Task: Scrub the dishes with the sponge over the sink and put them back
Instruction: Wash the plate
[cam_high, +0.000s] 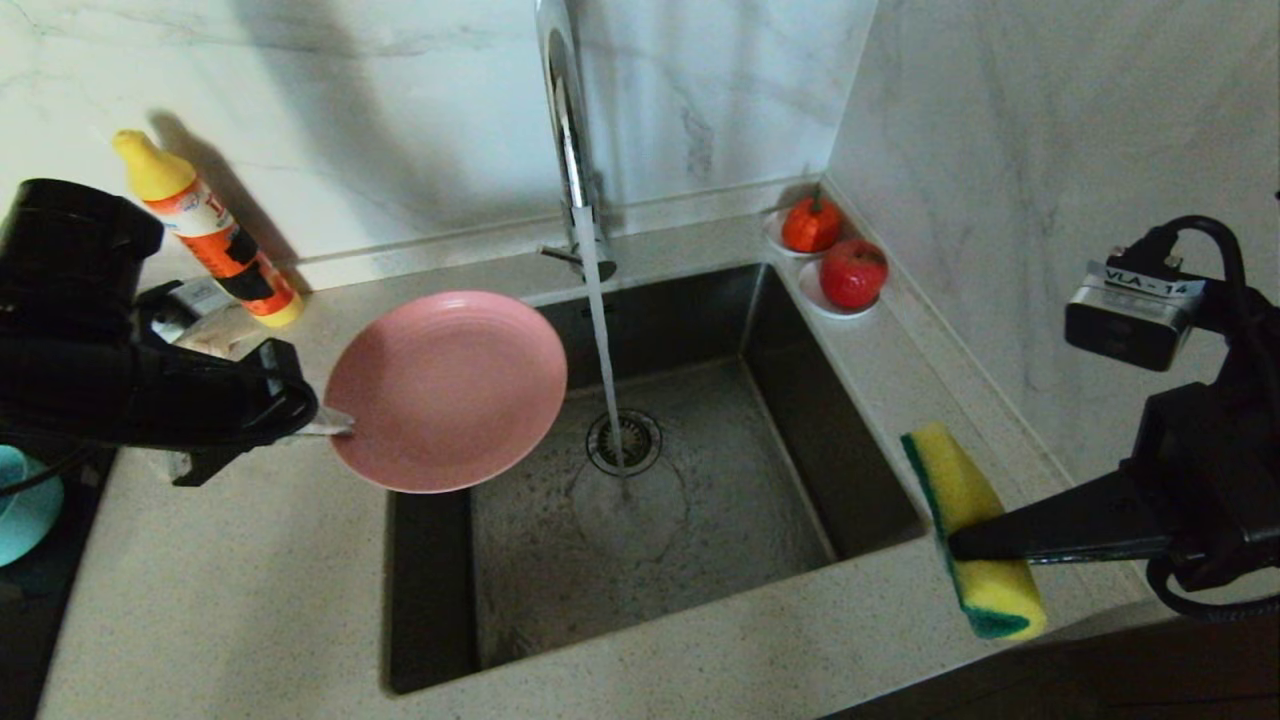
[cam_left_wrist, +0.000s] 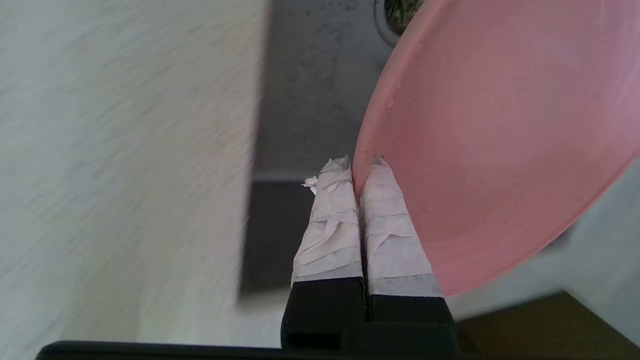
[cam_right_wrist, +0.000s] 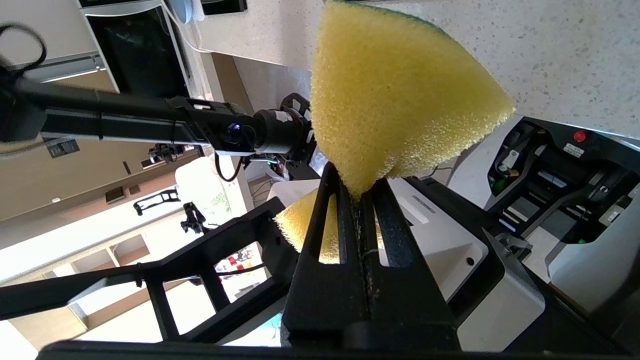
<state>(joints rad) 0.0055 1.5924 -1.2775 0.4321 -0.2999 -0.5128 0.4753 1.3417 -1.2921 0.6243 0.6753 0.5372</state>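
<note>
Light falls from above and from the left, throwing a long dark shadow of the yellow-capped orange bottle onto the pale marble wall. The tall chrome tap carries a bright streak of glare. The deep dark steel sink sits dim. In the left wrist view the speckled counter smears with motion blur. The right wrist view is bright, washed out behind the yellow foam sponge.

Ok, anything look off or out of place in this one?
Mostly fine: the tap runs into the sink with nothing under it. The left gripper holds the pink plate beside the stream; the right gripper squeezes the sponge over the counter.
</note>
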